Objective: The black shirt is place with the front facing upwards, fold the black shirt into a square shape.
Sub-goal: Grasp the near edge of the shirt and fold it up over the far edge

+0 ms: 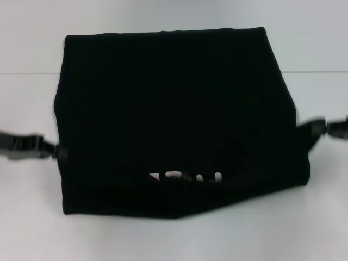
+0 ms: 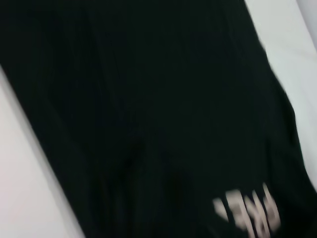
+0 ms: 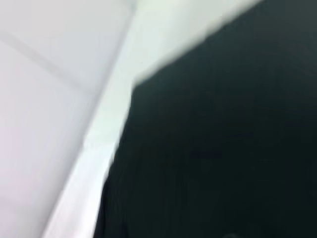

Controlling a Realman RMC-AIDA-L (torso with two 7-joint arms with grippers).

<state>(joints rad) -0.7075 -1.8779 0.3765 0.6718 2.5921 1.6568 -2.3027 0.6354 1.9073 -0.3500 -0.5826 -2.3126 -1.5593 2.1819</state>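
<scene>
The black shirt (image 1: pixel 174 114) lies already folded into a squarish block mid-table (image 1: pixel 32 228), its long axis running side to side, with a sliver of white lettering (image 1: pixel 185 178) showing under the fold near the robot-side edge. The left gripper (image 1: pixel 54 152) meets the shirt's left edge and the right gripper (image 1: pixel 318 128) its right, each about equally near. Both claws are clamped on cloth; bare tabletop lies open on all sides.

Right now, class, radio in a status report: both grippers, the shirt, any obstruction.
Left gripper at left edge of the black cloth T-shirt; right gripper at its right edge. Shirt folded to a rough rectangle, white lettering peeking at near fold. No obstruction seen on white table.
</scene>
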